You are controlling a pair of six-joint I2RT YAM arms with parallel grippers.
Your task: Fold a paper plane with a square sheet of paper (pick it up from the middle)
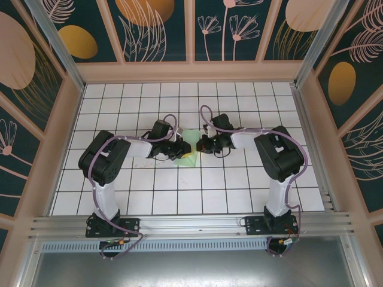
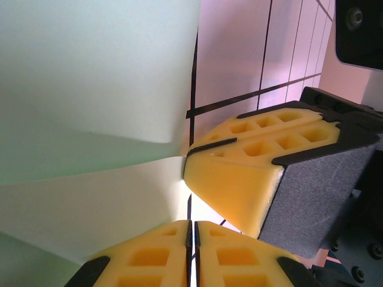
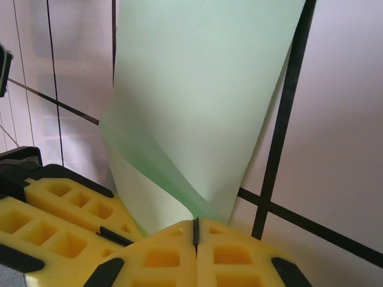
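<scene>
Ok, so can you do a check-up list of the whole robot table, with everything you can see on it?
Surface: white table with a dark grid, bare around the arms.
Job's things: square sheet of paper, pale green and curled over, sits between the two tools mid-table. It is not a plane yet.
Clutter: nothing seen.
Grippers: the right tool is shut on the sheet's edge. The left tool is nearly shut, and the sheet seems pinched at its tips. The two tools nearly touch.
Cables: lilac cables loop along both arms, clear of the paper.
Surroundings: dark teal walls with leaf and flower patterns, and a metal rail at the near edge.
</scene>
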